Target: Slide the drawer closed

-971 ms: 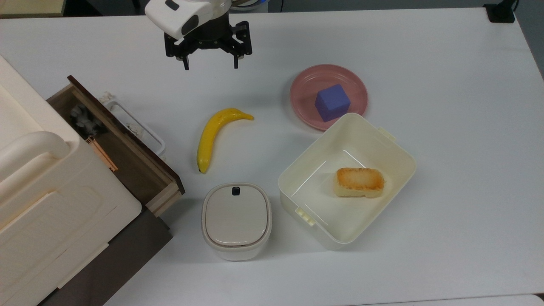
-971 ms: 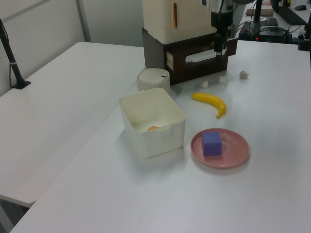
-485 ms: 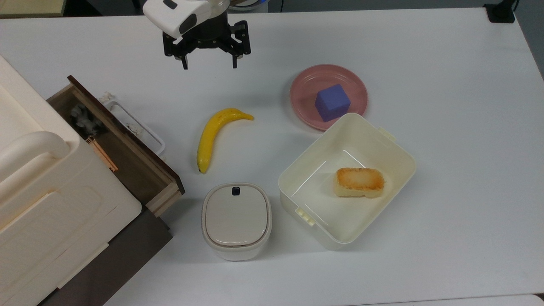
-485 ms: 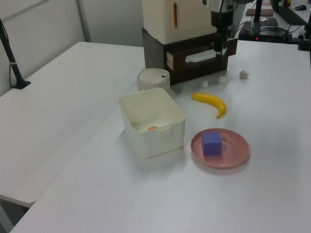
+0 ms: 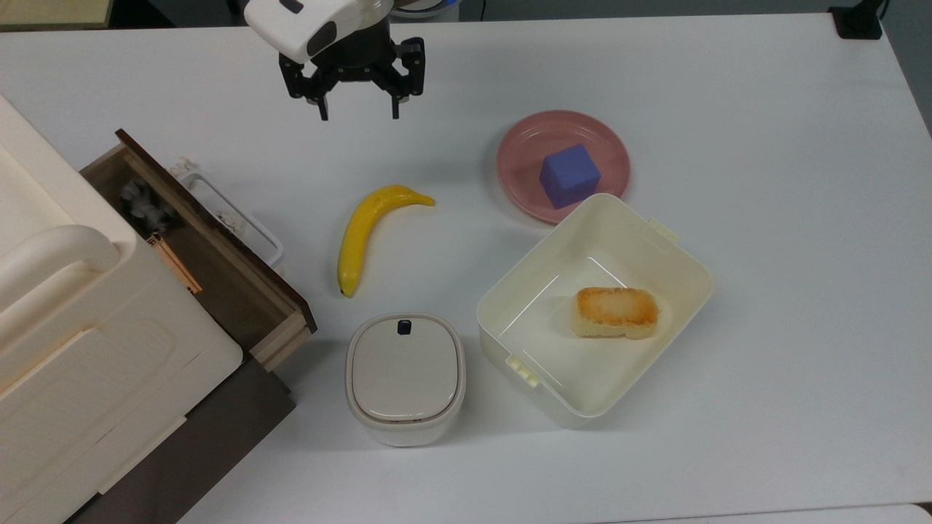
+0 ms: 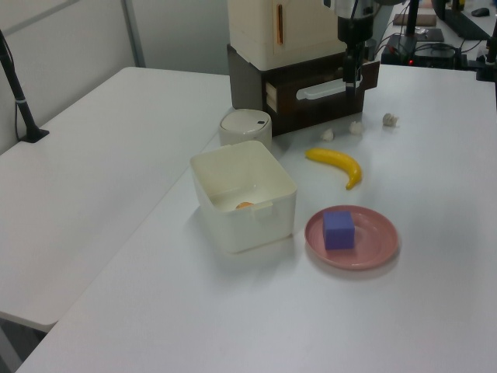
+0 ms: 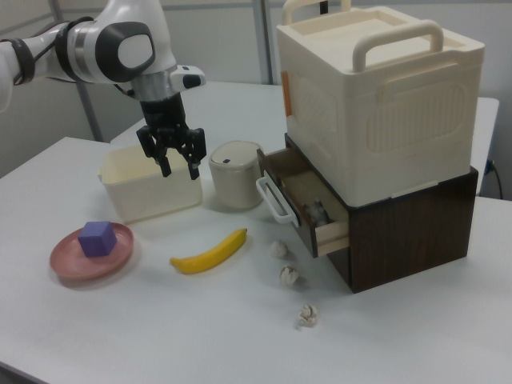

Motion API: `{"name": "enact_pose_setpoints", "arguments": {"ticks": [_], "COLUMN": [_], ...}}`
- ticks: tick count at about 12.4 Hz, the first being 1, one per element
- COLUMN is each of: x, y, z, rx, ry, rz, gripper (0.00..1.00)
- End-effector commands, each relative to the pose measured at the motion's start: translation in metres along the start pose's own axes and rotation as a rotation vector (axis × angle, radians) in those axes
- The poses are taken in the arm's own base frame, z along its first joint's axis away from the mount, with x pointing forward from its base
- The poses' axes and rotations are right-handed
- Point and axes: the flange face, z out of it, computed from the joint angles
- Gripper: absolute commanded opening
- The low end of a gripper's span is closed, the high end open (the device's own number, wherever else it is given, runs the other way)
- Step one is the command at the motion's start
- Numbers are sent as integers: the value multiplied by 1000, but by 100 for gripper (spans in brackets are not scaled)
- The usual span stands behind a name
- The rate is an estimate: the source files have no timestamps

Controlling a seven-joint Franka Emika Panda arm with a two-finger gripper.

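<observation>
One arm, gripper [image 5: 358, 115] hanging above the white table [image 5: 764, 218] with fingers spread apart, nothing between them. In the right view gripper [image 7: 179, 171] points down, well off the surface.

Drawer [image 5: 218, 269] sits pulled partway out of the dark brown cabinet [image 7: 408, 232], with the big cream case [image 7: 376, 96] stacked on top. Translucent white loop handle [image 5: 240, 218] on the drawer front faces the table. Something small and grey lies inside the drawer [image 7: 318, 212]; can't tell what.

Relative position: in the top view the drawer is down and to the top view's left of the gripper, well apart, no contact. In the right view the drawer handle [image 7: 272, 200] is to the right view's right of the gripper and lower. In the left view the fingers overlap the drawer front [image 6: 326, 89] visually, but the other views show a clear gap.

Between them and beyond: banana [image 5: 368, 233], lidded cream canister [image 5: 405, 375], cream tub [image 5: 655, 240] holding a piece of bread [image 5: 616, 311], pink plate [image 5: 524, 145] with a blue cube [image 5: 569, 175]. Three crumpled white bits [image 7: 290, 277] on the table near the drawer front.
</observation>
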Motion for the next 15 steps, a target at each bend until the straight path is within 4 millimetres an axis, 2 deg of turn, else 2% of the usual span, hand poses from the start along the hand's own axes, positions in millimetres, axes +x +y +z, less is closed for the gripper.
{"name": "enact_pose_setpoints", "arguments": {"ticks": [1,3,4,6,8,10,13,15], "x": [-8,-8,-8,-9,-11,-11,-7,0], "y": [3,7,9,8,18,18,36,44], "z": [0,1,2,3,11,16,27,35], "rx": [15,34,42,73,93,94,88,72], "ry": [-19,-20,-22,-25,-36,-46,23,59], "rz": [-48,-42,-33,-2,106,214,551,646], "gripper": [44,23,16,16,9,9,9,8]}}
